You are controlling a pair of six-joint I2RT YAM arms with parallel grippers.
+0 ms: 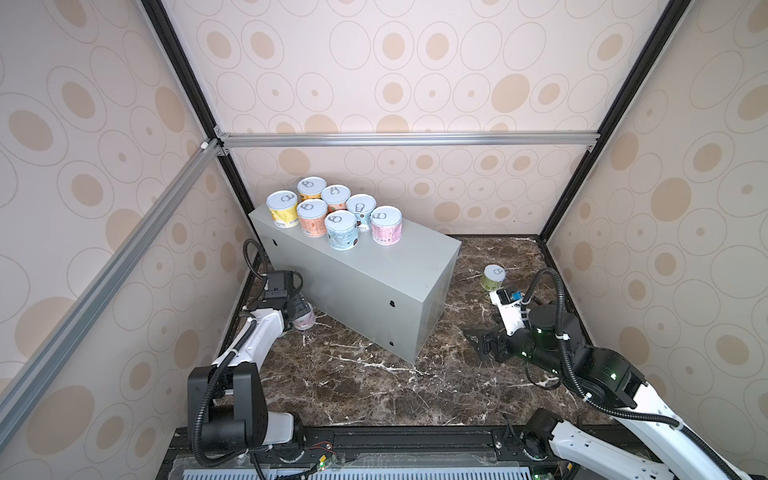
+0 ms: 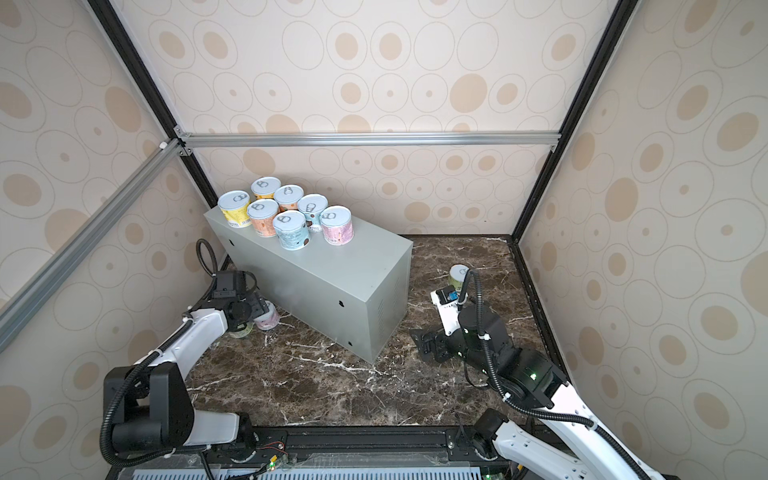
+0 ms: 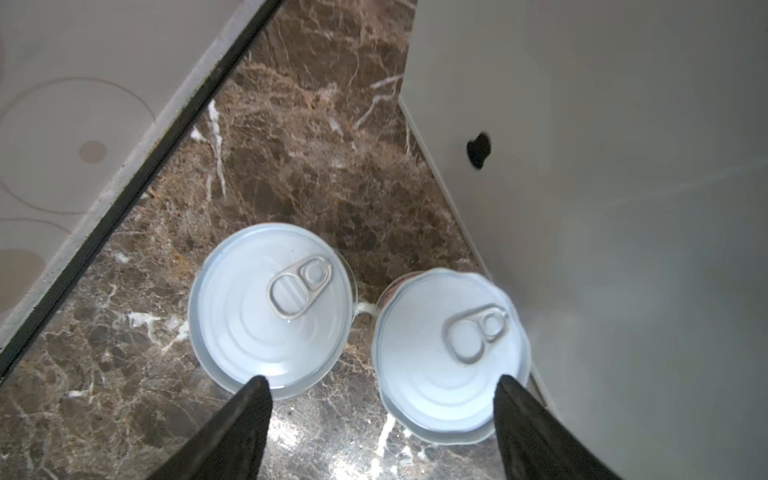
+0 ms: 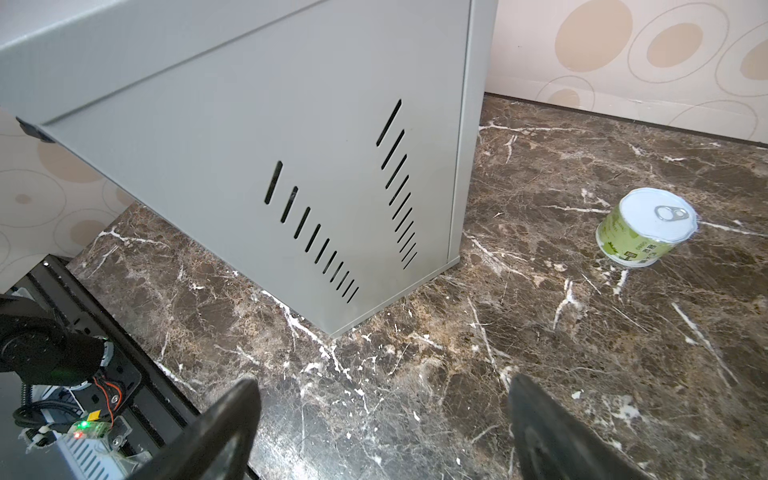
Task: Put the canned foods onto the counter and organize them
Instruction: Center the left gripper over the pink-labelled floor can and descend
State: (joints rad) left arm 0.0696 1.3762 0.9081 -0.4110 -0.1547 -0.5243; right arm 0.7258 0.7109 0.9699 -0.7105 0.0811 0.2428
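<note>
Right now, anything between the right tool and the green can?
Nothing visible: in the right wrist view only bare floor lies between the open right tool and the green can. The counter stands clear of that path.

You've got beige wallpaper (image 1: 415, 62) with tan ovals and thin rings on all three sides, filling the upper frame in both top views. Dark brown marble floor (image 1: 374, 386), white veins, lower centre. Black posts (image 1: 178, 62) run up the back corners. One silver aluminium rail (image 1: 407, 139) crosses mid-frame, and a slanted rail (image 1: 104, 284) drops toward lower left. Lighting is even.
</note>
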